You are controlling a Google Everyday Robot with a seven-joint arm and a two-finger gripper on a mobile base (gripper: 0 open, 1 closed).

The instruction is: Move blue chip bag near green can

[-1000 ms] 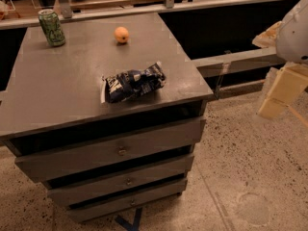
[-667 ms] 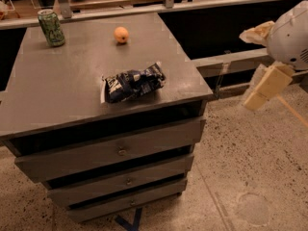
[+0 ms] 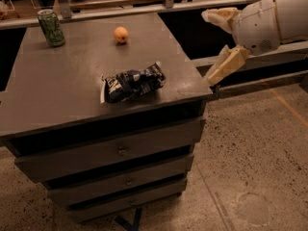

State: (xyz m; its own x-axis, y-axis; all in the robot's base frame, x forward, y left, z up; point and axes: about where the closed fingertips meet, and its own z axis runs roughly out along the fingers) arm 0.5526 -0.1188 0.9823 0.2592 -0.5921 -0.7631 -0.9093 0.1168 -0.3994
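Can [image 3: 51,27] back-left on cabinet [image 3: 57,83], fruit [image 3: 121,34] mid-back, chip bag [image 3: 134,83] front-centre — gripper [image 3: 208,47] off its right edge.

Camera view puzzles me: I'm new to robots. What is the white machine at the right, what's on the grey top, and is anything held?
The white shape is the end of a robot arm. Its gripper, two beige fingers spread open, hangs right of the grey drawer cabinet and holds nothing. The single camera looks down on the cabinet; its mounting is unknown. On top lie a crumpled blue chip bag near the front edge, a green can upright at the far left corner, and a small orange fruit towards the back.
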